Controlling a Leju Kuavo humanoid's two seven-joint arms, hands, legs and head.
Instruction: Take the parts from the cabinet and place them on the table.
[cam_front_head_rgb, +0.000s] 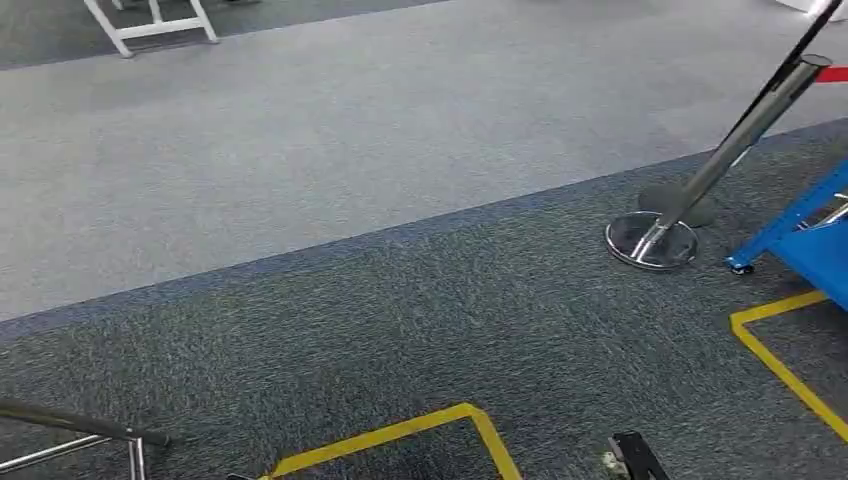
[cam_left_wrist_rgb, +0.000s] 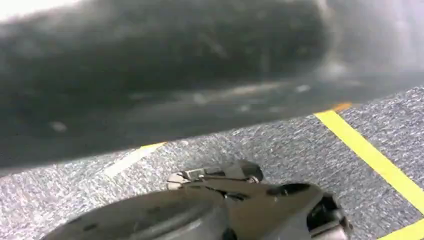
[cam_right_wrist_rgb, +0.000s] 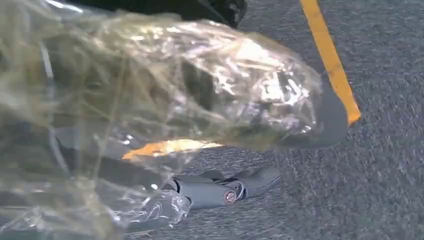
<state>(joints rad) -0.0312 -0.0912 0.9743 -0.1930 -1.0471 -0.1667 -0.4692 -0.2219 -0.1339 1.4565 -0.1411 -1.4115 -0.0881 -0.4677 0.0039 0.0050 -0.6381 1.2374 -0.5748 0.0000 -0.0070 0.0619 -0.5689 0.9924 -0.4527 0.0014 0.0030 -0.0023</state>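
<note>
Item: clear plastic wrapping, crumpled, lying over the right hand with its fingers curled beneath; left-hand fingers' state cannot be told.

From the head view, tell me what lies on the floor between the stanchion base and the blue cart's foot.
Only bare dark carpet lies between the stanchion base and the blue cart's foot, in the head view.

Crinkled glossy plastic wrapping on the hand, seemingly matt carpet
</note>
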